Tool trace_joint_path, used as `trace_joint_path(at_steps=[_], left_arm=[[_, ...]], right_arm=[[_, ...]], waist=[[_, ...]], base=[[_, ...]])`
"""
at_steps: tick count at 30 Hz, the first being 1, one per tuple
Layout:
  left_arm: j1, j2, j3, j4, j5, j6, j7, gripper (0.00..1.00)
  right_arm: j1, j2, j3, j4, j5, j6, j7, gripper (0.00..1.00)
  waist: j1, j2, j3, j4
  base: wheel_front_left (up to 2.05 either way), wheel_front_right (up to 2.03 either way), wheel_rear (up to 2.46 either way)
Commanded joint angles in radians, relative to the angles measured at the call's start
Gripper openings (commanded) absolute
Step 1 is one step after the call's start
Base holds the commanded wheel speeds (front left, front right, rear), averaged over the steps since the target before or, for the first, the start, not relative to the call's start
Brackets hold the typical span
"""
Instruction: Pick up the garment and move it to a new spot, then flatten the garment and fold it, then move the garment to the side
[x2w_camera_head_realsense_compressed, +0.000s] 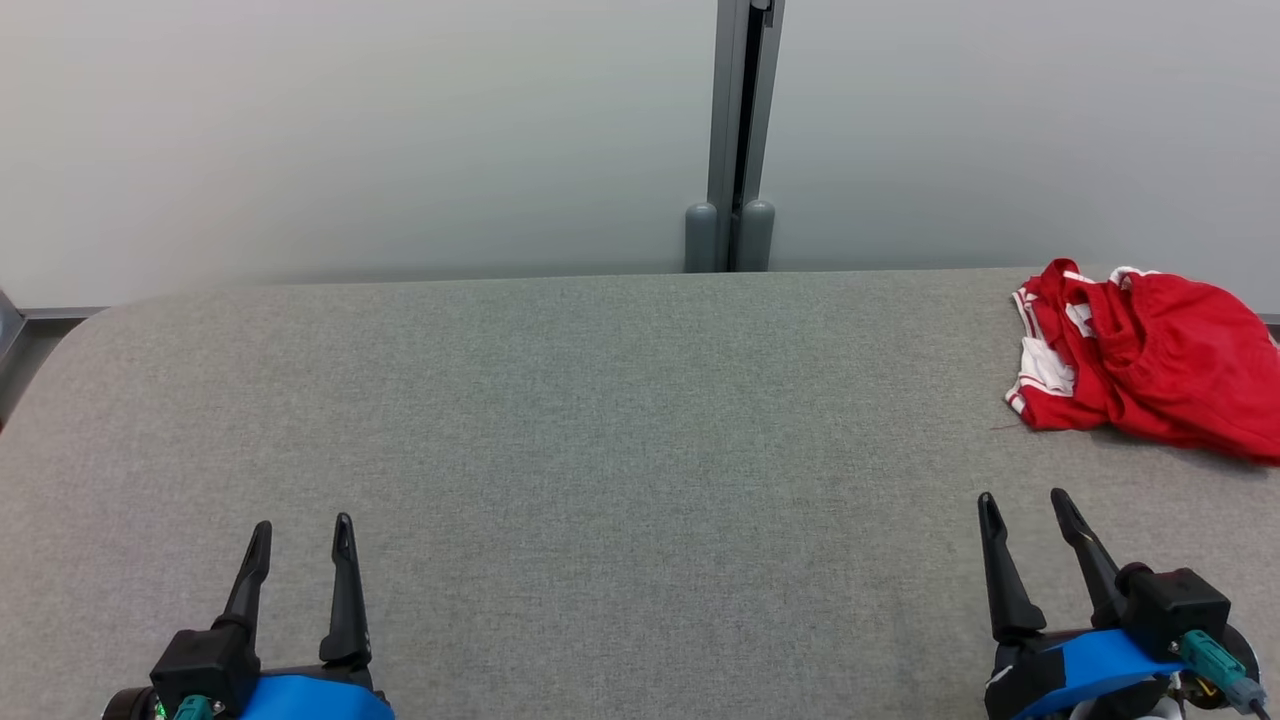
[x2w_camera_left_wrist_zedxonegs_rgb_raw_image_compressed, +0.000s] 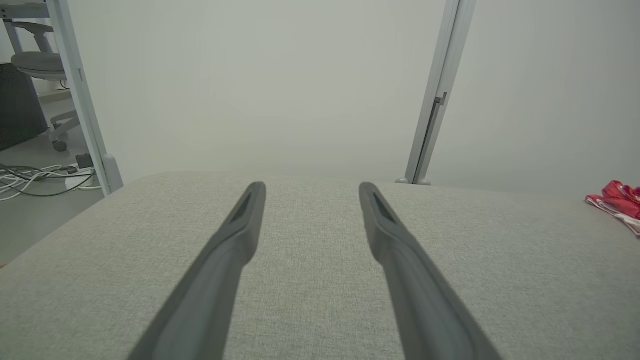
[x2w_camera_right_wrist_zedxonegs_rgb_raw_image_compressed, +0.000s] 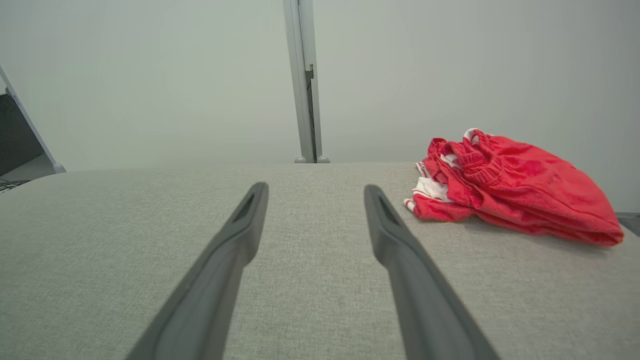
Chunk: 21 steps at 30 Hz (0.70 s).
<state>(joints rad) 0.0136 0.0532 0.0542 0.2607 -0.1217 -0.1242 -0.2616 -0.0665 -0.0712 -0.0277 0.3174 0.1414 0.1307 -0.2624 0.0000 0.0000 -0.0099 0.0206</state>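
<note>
The garment (x2w_camera_head_realsense_compressed: 1150, 360) is a crumpled red piece with white trim, lying at the far right of the grey fabric table (x2w_camera_head_realsense_compressed: 600, 420). It also appears as the red garment (x2w_camera_right_wrist_zedxonegs_rgb_raw_image_compressed: 515, 187) ahead and to the right of my right fingers, and a corner of the garment (x2w_camera_left_wrist_zedxonegs_rgb_raw_image_compressed: 617, 202) shows at the right edge of the left wrist view. My right gripper (x2w_camera_head_realsense_compressed: 1025, 505) stands open near the table's front right, well short of the cloth. At the front left, my left gripper (x2w_camera_head_realsense_compressed: 302, 530) is open with nothing between its fingers.
A pale partition wall with a grey post (x2w_camera_head_realsense_compressed: 740, 140) runs along the table's far edge. In the left wrist view a chair (x2w_camera_left_wrist_zedxonegs_rgb_raw_image_compressed: 42, 62) and floor cables (x2w_camera_left_wrist_zedxonegs_rgb_raw_image_compressed: 35, 177) lie beyond the table's left end.
</note>
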Motion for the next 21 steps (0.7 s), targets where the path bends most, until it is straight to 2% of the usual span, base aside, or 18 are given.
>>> trace_joint_path(at_steps=[1, 8, 9, 14, 21], left_arm=[[0.007, 0.0, 0.003, 0.005, -0.002, -0.009, -0.004, 1.0], [0.009, 0.0, 0.011, 0.012, 0.005, -0.008, -0.004, 1.0], [0.003, -0.001, 0.006, 0.014, 0.001, -0.005, 0.0, 0.0], [0.023, -0.006, 0.003, 0.057, -0.002, -0.005, 0.006, 0.0], [0.006, -0.006, 0.014, 0.06, -0.136, -0.005, 0.045, 0.0]], right_arm=[[0.014, 0.006, -0.004, -0.005, -0.01, 0.0, -0.003, 1.0], [-0.003, 0.011, 0.005, 0.001, -0.013, 0.0, -0.003, 1.0], [-0.001, 0.008, 0.005, 0.0, -0.007, 0.0, 0.0, 0.0], [0.018, 0.01, 0.006, 0.045, -0.005, 0.0, 0.007, 0.0], [0.009, 0.011, -0.007, 0.042, 0.129, 0.0, 0.046, 0.0]], waist=[[0.0, 0.0, -0.001, -0.005], [0.0, 0.0, -0.002, -0.019], [0.0, 0.0, -0.002, -0.019], [0.0, 0.0, -0.002, -0.02], [0.0, 0.0, -0.002, -0.02]], base=[[0.0, 0.0, 0.0], [0.0, 0.0, 0.0], [0.0, 0.0, 0.0], [0.0, 0.0, 0.0], [0.0, 0.0, 0.0]])
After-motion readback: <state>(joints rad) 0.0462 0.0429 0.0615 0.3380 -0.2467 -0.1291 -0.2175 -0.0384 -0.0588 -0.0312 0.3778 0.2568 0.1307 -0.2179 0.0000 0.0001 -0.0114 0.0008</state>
